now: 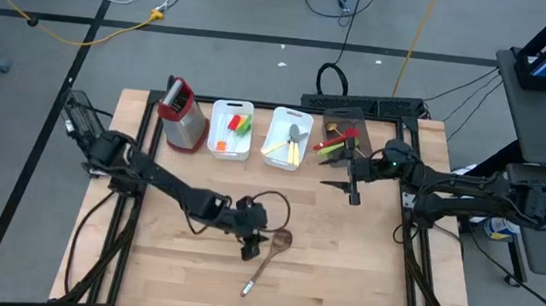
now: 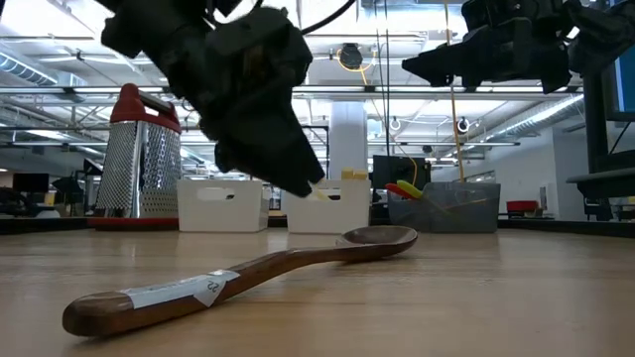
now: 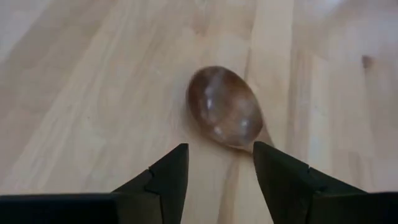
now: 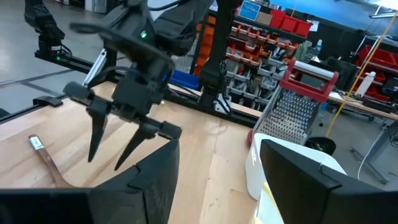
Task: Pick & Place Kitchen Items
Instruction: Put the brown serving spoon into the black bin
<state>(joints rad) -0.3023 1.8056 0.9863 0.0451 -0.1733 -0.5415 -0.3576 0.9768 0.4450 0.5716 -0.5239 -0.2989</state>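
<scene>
My left hand (image 1: 251, 233) hangs open over the wooden spoon (image 1: 268, 261), which lies flat on the surface (image 1: 362, 272) at about six o'clock. I think picking it up comes next: go lower, then squeeze. My right hand (image 1: 353, 188) waits partly open near the bins (image 1: 231, 129).

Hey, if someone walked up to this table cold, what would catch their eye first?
Probably the brown wooden spoon lying alone on the bare front half of the wooden table, with the left gripper open just above its bowl. Next, the tall metal grater with its red handle, standing at the left end of the row of bins along the back edge, where the right gripper hangs open near the grey bin.
</scene>
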